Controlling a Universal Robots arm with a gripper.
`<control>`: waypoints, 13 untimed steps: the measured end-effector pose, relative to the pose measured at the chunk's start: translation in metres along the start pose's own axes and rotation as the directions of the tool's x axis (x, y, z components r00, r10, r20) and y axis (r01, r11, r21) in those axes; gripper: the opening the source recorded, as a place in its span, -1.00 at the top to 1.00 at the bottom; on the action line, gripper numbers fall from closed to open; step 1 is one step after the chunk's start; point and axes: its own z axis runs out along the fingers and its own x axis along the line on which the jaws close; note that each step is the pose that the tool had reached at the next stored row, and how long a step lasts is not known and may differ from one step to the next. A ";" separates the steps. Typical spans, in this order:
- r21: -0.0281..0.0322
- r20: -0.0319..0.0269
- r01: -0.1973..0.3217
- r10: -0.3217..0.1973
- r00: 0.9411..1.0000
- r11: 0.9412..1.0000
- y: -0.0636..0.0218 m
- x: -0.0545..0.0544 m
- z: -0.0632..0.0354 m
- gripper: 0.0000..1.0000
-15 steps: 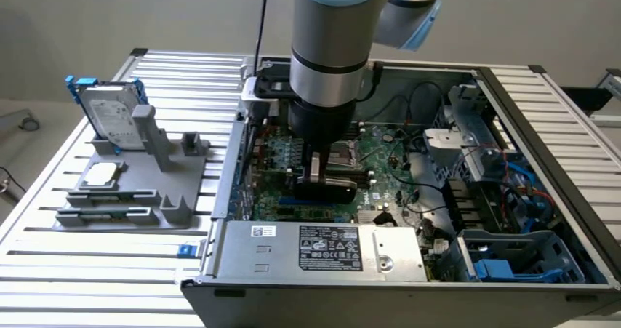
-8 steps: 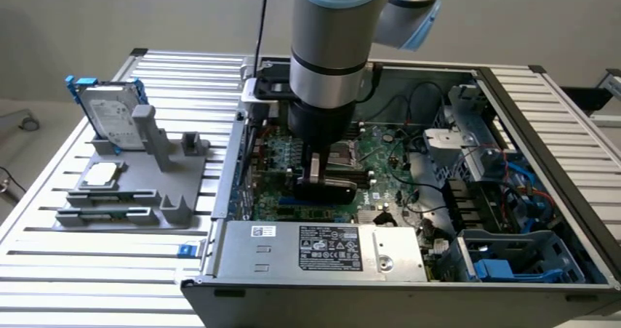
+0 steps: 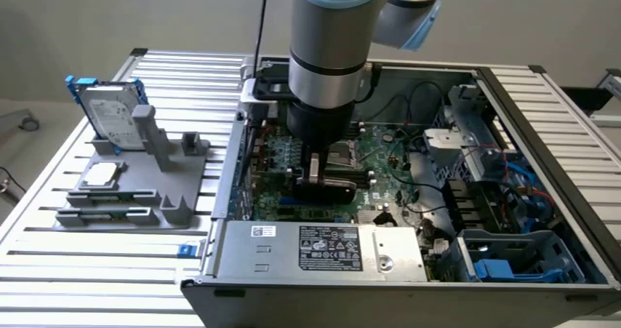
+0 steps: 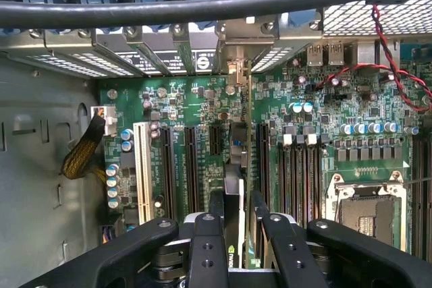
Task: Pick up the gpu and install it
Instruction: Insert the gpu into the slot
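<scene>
Gpu [image 4: 233, 190] is edge-on btwn the fingers of the tool [image 4: 237, 202], which is closed on it at mid width, so pickup looks done. It's inside the PC case [image 3: 543, 124], low over the motherboard [image 4: 317, 99] expansion slots, bracket end twd the rear slot covers. Can't tell if the edge connector is in a slot; w/ the tool gripping it, install prob. not finished.

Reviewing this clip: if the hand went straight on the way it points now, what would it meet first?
The graphics card clamped in the hand leads, so its edge would likely reach the green main board first, around the long black slots; how much gap remains is unclear.
</scene>
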 end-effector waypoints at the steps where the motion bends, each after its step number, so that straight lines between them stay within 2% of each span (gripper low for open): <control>1: 0.000 0.000 0.001 -0.001 1.000 1.000 0.0001 0.000 0.0000 0.47; 13: 0.000 0.000 0.009 -0.009 1.000 1.000 0.0007 0.000 0.0012 0.47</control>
